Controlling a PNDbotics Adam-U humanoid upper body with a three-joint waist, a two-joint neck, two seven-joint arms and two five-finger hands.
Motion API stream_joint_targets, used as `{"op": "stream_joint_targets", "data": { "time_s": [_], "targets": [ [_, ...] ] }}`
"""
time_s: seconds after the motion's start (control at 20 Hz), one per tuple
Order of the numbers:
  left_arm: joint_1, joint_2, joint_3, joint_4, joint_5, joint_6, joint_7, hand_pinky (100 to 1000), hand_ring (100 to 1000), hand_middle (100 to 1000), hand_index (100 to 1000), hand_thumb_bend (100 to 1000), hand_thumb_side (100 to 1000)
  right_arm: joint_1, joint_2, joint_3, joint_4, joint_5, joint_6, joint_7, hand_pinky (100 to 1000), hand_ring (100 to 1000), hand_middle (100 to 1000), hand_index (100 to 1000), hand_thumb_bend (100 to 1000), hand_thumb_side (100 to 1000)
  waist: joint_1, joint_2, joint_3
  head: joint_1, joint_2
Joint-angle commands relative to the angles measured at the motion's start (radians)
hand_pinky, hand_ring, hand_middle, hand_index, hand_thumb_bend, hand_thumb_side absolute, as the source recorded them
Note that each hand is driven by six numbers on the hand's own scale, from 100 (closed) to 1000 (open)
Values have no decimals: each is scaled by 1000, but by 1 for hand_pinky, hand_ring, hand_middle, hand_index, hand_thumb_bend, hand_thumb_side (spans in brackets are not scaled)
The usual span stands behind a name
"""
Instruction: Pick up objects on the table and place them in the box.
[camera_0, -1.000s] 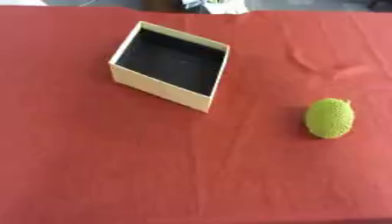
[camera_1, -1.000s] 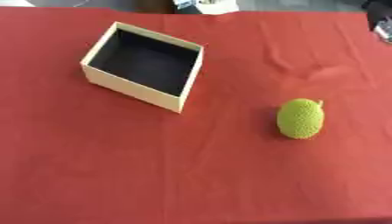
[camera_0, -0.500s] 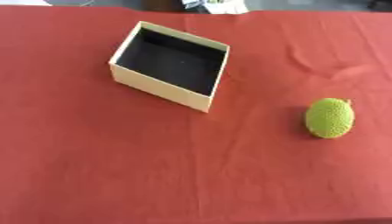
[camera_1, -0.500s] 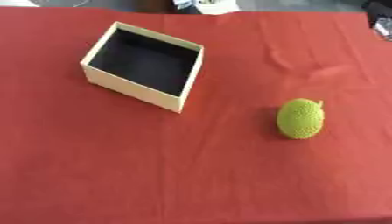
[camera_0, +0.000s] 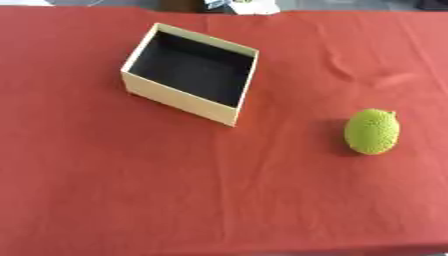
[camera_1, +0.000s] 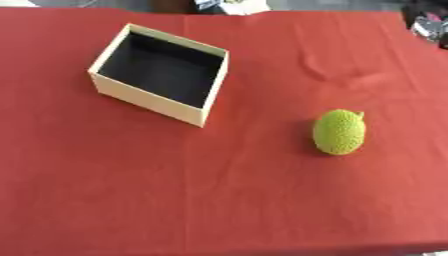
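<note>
On the right: one bumpy green fruit sat on the red tablecloth, long axis roughly upright in view, tiny stem nub at its top.
Box: one cream box with a dark inside, open, nothing in it, up and left of the fruit, well apart.
Hands: neither showed in either view, so no idea whether the fingers were spread or curled.
Nearer arm: my guess was the right, since the fruit lay on that side.
Count: one fruit, one box.

Box on the table, far left; fruit well apart, nearer right.
</note>
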Motion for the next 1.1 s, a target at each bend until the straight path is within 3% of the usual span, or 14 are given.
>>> {"op": "stream_joint_targets", "data": {
  "time_s": [0.05,0.7,0.85,0.95,1.1],
  "targets": [
    [-2,11,4,-15,-2,-2,-5,565,865,875,666,169,731,-25,-46,16,8,-24,-7,22,865,889,832,886,100,678,-1,-19,0,-4,5],
    [-7,11,3,-15,5,2,-9,566,865,876,666,171,730,-50,-41,100,77,-104,-27,96,862,902,844,904,100,724,-3,-20,7,-17,1],
    [-8,12,3,-15,6,2,-10,566,866,876,666,171,730,-50,-44,112,87,-126,-38,125,864,906,850,911,100,691,-4,-20,7,-18,0],
    [-8,13,2,-15,6,3,-11,566,866,876,666,171,730,-47,-47,117,91,-141,-45,146,866,911,857,914,100,609,-4,-20,6,-17,0],
    [-8,14,2,-15,6,3,-11,566,866,877,666,171,730,-41,-57,119,98,-159,-49,178,872,918,867,918,100,606,-5,-21,4,-16,1]
  ]
}}
